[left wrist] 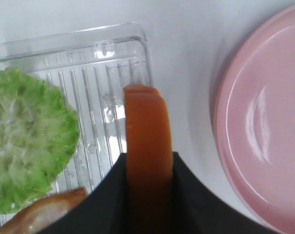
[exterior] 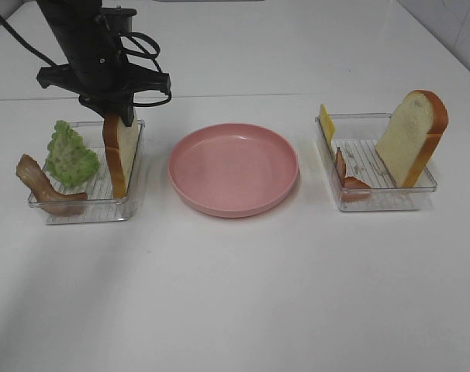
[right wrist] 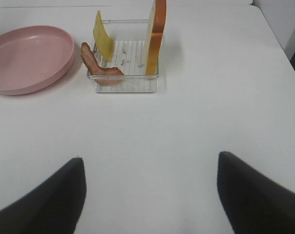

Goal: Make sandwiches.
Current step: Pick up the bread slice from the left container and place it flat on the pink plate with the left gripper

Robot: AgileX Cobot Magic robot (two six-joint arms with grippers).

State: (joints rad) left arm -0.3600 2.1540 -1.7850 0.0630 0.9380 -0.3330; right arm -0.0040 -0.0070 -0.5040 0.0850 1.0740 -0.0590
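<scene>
**Left gripper [left wrist: 148,168] gripping left bread slice [exterior: 123,155]**

Its fingers are pinching the slice's crust narrowly. The slice is standing upright in the left tray [exterior: 88,211], beside lettuce [exterior: 70,155] and bacon [exterior: 41,182]. Right gripper [right wrist: 147,195] is hanging wide, holding nothing. Right bread slice [exterior: 409,139] is leaning in the right tray [exterior: 382,203].

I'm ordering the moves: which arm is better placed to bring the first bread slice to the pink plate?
Left. The left hand clasps the upright bread slice in the left tray, right beside the plate. The right hand hangs open over the table, well short of the right tray.
</scene>
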